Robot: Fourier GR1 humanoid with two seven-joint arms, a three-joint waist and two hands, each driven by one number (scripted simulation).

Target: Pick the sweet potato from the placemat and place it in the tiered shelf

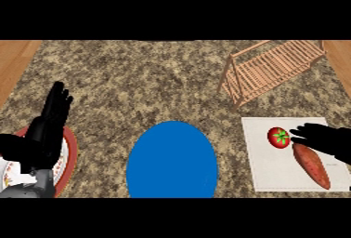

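Orange-brown sweet potato (312, 165) lies on the white placemat (274, 176), lower right of frame, not yet lifted. Long axis near vertical in the picture, top leaning slightly left, lower tip pointing toward the bottom right. Right hand (323, 138) hovers over its upper end, fingers extended leftward toward the tomato (279, 137), closed on nothing. Tiered shelf (269, 69), upper right, holds nothing visible. Grasp, carry and placing all remain. Left hand (49, 123) rests at lower left over a red-rimmed plate (68, 162), fingers straight. Blue plate (172, 160) at centre.
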